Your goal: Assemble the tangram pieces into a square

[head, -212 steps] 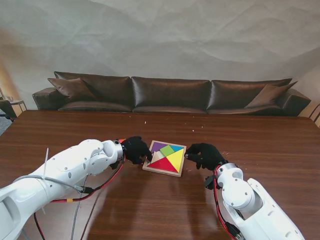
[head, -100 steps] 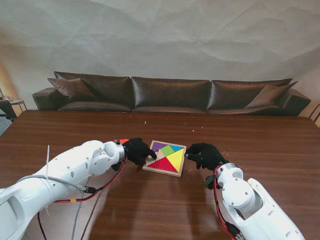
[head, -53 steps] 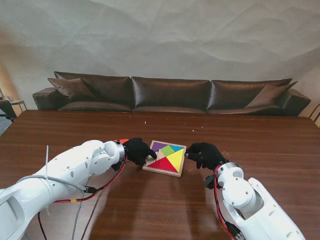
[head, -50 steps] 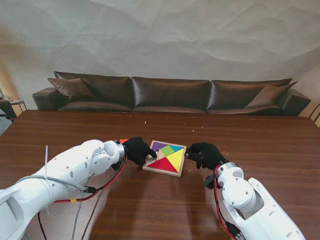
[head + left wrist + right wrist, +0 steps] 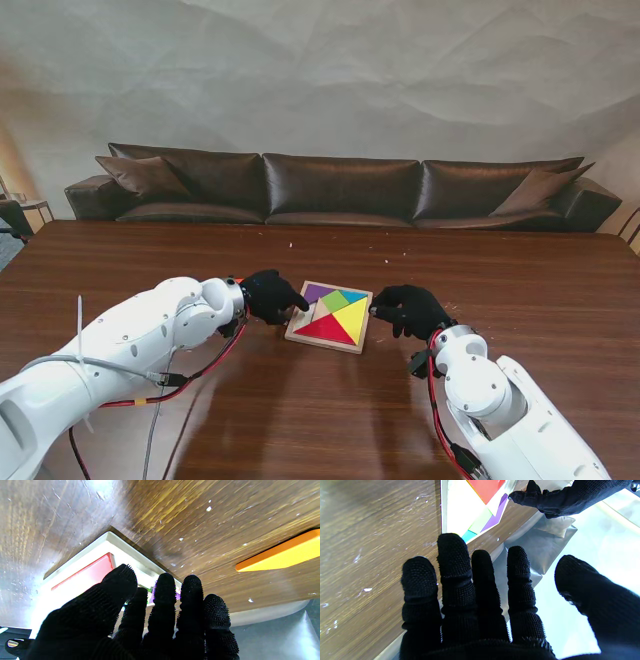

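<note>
Stand view: the tray (image 5: pixel 300 339) sits at frame centre on the surface (image 5: pixel 500 280), holding coloured pieces (image 5: pixel 340 315). The left robot hand (image 5: pixel 270 296) touches its left edge, the right robot hand (image 5: pixel 408 310) its right edge.

Left wrist view: fingers (image 5: pixel 162 592) spread, empty, over the tray; an orange piece (image 5: pixel 280 555) lies apart.

Right wrist view: fingers (image 5: pixel 452 555) spread, empty, beside the tray.
</note>
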Robot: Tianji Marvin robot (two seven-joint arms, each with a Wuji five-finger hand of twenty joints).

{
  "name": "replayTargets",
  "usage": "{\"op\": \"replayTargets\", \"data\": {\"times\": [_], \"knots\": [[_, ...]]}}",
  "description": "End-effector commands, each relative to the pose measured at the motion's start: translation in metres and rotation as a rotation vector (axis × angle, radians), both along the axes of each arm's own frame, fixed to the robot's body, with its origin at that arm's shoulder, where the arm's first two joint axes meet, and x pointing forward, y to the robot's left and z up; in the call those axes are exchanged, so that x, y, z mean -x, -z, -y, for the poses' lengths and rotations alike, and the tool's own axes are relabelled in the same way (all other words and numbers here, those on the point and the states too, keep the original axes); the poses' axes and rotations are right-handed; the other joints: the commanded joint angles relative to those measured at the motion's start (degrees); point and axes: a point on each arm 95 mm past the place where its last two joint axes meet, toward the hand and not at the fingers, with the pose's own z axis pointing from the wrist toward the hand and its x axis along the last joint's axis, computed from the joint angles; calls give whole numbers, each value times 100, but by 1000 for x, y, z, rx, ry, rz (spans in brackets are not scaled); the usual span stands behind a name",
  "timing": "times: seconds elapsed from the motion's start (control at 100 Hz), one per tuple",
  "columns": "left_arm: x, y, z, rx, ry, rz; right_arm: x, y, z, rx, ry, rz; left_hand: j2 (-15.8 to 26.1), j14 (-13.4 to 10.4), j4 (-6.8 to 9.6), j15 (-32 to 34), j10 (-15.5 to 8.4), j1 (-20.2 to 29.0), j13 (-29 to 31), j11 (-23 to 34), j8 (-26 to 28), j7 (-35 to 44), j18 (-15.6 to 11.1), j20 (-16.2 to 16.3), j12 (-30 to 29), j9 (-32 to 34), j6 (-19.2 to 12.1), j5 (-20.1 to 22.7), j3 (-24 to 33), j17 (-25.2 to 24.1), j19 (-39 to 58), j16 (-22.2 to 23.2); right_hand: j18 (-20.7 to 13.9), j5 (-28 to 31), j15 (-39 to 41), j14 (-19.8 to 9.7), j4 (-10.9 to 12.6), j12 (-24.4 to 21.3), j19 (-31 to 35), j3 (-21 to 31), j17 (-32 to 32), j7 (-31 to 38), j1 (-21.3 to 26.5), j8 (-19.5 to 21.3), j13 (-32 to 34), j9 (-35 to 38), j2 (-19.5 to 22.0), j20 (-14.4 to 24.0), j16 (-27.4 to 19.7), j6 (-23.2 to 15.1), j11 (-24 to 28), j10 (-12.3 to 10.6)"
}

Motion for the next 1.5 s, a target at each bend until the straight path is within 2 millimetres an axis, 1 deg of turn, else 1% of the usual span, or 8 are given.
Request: {"op": "replayTargets", "data": {"times": [0.0,0.03,0.09,0.25,0.74,0.86,1.04,1.49], "knots": [[-1,-1,-4,-8,-16,-1,3,3,-3,-1,-15,-16,205,149,98,85,116,-109,-44,3,37,38,33,112,-188,-126,-33,-69,-61,-115,115,49,57,107,63,26,-71,1,163,-49,-716,89,63,-51,236,144,75,-57,-6,9,34,76],[-1,-1,-5,-4,-23,4,3,3,-3,-1,-15,-16,244,165,161,44,146,-201,-48,-13,69,71,37,114,-440,-168,0,-31,1,-115,110,21,57,102,63,23,-68,1,164,-47,-716,87,62,-52,239,143,77,-57,-6,13,32,73],[-2,-4,-9,-1,-38,18,4,3,-3,-2,-14,-15,359,188,417,-79,233,-506,-24,-98,197,185,104,98,-1703,-279,66,139,222,-103,71,-80,60,104,61,28,-68,-1,162,-45,-720,89,65,-50,237,146,74,-57,-6,21,28,76],[-7,-10,-25,17,-117,47,4,3,-3,-1,-16,-17,331,322,437,-547,392,-587,-61,-560,384,292,351,-9,-2592,-411,97,326,150,-176,-210,-369,66,104,61,42,-71,-2,159,-47,-723,88,63,-52,239,152,73,-57,-5,9,22,73],[-13,-13,-57,4,-259,68,3,5,-5,-3,-27,-27,380,449,454,-937,487,-617,-298,-853,363,92,474,-25,-2859,-623,179,59,-33,-447,-570,-530,68,97,59,42,-63,3,160,-49,-722,85,63,-51,241,171,83,-56,-4,16,22,75],[-19,-15,-65,-32,-301,85,3,6,-6,-3,-30,-30,379,466,450,-1337,520,-695,-578,-1077,345,-3,528,-235,-3096,-907,383,-130,-124,-692,-1141,-754,68,99,62,48,-65,4,159,-51,-722,86,63,-51,245,183,85,-56,-3,15,24,69],[-30,-14,-74,-48,-383,112,3,6,-6,-4,-29,-32,377,450,448,-1432,574,-745,-810,-1189,337,-61,484,-237,-3183,-1188,630,-280,-203,-857,-1242,-781,68,103,60,55,-64,2,159,-48,-727,88,66,-50,242,208,79,-55,-3,18,17,70],[-58,5,-69,-89,-445,113,3,7,-5,-9,-26,-44,441,401,438,-1617,500,-1008,-1333,-1396,385,-147,403,-87,-3367,-1706,844,-562,-546,-1320,-1455,-793,69,113,63,55,-76,7,165,-55,-722,95,66,-56,256,239,82,-54,-2,18,10,71]]}}
